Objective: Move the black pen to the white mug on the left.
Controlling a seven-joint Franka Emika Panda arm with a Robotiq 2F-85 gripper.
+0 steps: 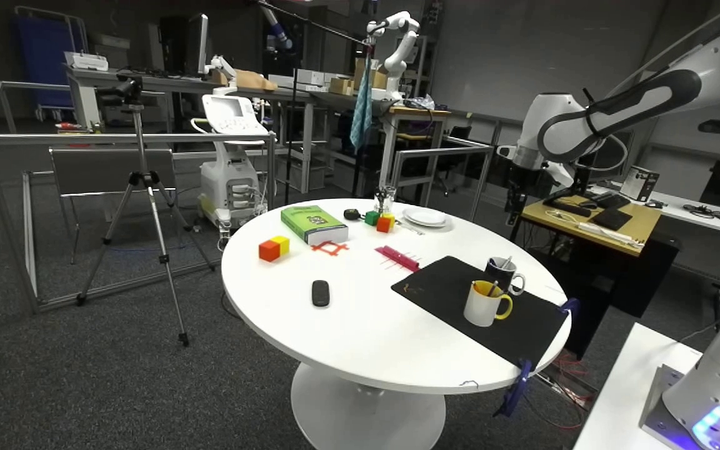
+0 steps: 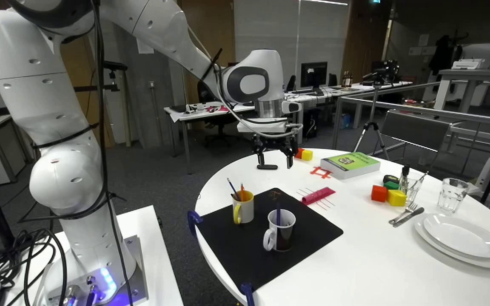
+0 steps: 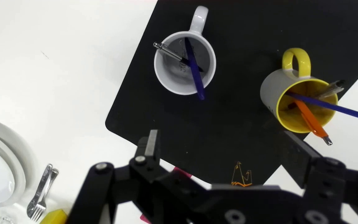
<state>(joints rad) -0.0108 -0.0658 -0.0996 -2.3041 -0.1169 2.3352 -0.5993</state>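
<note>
Yellow-handled white mug [image 1: 480, 307] stood on black mat [image 1: 432, 284], dark mug [image 1: 496, 273] stood near it, gripper [image 1: 512, 216] hung higher, apart from both, green book [image 1: 314, 224] lay well apart on round white table [image 1: 360, 322]

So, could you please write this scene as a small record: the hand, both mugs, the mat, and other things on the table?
Hand: open, holding nothing, higher than both mugs
White mug: yellow inside; contains orange pen, blue writing tool, clear pen with black end
Dark mug: white handle; contains blue pen and silver-and-black pen, perhaps the one to move
Mat: black, under both mugs
Elsewhere on table: green book, stacked plates
</note>
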